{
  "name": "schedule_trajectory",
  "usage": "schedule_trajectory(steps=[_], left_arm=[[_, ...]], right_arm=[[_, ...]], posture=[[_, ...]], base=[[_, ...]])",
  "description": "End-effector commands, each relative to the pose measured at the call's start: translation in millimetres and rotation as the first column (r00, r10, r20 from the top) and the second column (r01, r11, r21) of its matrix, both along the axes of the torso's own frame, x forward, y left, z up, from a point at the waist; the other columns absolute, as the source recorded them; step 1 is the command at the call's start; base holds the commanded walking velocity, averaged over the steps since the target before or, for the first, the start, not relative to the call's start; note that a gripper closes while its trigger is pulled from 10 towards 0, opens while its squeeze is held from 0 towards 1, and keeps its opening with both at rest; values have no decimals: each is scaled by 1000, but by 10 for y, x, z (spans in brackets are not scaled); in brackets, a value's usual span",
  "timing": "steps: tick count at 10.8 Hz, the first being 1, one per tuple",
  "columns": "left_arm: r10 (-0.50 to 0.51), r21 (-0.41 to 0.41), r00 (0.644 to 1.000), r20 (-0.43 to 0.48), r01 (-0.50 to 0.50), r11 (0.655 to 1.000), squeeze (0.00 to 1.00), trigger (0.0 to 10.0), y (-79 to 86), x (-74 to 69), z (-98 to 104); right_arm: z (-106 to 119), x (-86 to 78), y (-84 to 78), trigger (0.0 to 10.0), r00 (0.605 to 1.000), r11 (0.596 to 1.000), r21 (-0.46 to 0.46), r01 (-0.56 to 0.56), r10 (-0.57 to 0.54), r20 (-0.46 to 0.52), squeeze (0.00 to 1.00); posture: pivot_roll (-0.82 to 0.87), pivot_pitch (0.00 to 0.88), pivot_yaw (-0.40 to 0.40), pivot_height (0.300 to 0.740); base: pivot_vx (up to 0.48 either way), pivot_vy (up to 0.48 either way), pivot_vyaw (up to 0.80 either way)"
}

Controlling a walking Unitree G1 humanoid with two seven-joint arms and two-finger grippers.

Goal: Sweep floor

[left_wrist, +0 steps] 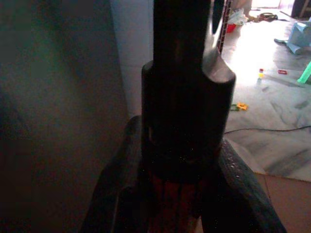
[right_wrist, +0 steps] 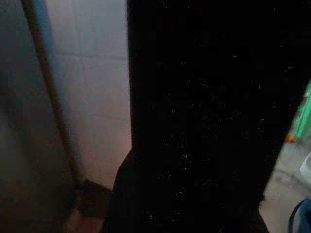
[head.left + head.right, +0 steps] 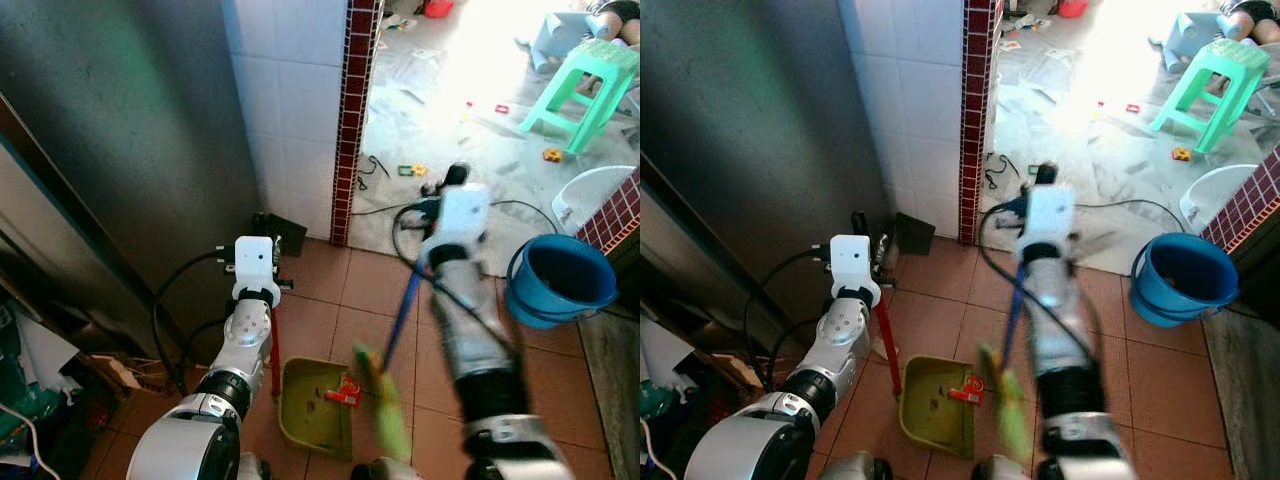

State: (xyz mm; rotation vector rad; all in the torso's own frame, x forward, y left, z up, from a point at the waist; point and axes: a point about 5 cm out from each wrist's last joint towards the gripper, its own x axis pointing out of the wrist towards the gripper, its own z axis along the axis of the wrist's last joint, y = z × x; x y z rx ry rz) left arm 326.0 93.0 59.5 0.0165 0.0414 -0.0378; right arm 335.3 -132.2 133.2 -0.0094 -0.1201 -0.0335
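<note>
Left eye view, from 9 to 3 o'clock: the left end effector (image 3: pixel 262 225) grips the red dustpan handle (image 3: pixel 275 350), its black fingers (image 1: pixel 238 194) clamped on it in the left wrist view. At 6 o'clock, the green dustpan (image 3: pixel 305 410) lies on the terracotta floor (image 3: pixel 330 300). The right end effector (image 3: pixel 450 180) holds the blue broom handle (image 3: pixel 402 315), though its finger state is unclear; the green broom head (image 3: pixel 385 405) is blurred just beside the pan. At 3 o'clock stands a blue bucket (image 3: pixel 560 280).

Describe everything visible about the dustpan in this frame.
The dustpan is olive-green plastic, a shallow tray lying flat on the terracotta floor tiles, with a red upright handle gripped near its top by the left gripper. A small red piece of litter lies inside. The blurred green broom head sits at its open edge.
</note>
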Motion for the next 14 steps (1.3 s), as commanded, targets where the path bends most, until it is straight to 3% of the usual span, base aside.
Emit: schedule_trajectory(steps=[1, 2, 3, 7, 11, 14], left_arm=[[1, 11, 1000, 5, -1, 1000, 0, 10000, 7, 37, 37], [1, 10, 1000, 5, -1, 1000, 0, 10000, 6, 38, 38], [6, 2, 1000, 7, -6, 1000, 0, 10000, 12, 39, 42], [1, -15, 1000, 10, -1, 1000, 0, 10000, 20, 44, 48], [28, 42, 1000, -3, -28, 999, 0, 10000, 45, 57, 40], [47, 16, 999, 9, -48, 999, 0, 10000, 90, 81, 77]], right_arm=[[12, 24, 81, 10000, 1000, 999, 41, -10, 11, -10, 0], [21, 31, 113, 10000, 1000, 998, 59, -20, 20, -10, 0], [73, 50, 175, 10000, 999, 990, 137, -43, 45, -7, 0], [340, 146, 105, 10000, 998, 969, 238, -62, 55, 34, 0], [673, 236, 19, 10000, 987, 962, 235, -139, 116, 108, 0], [937, 225, -48, 10000, 957, 981, 60, -183, 164, 240, 0]], posture=[[-101, 15, 27, 740], [-99, 14, 26, 740], [-100, 12, 24, 740], [-108, 8, 29, 740], [-110, 3, 35, 740], [-110, 0, 33, 740]], base=[[0, 0, 0], [0, 0, 0], [0, 0, 0], [0, 0, 0], [0, 0, 0], [0, 0, 0]])
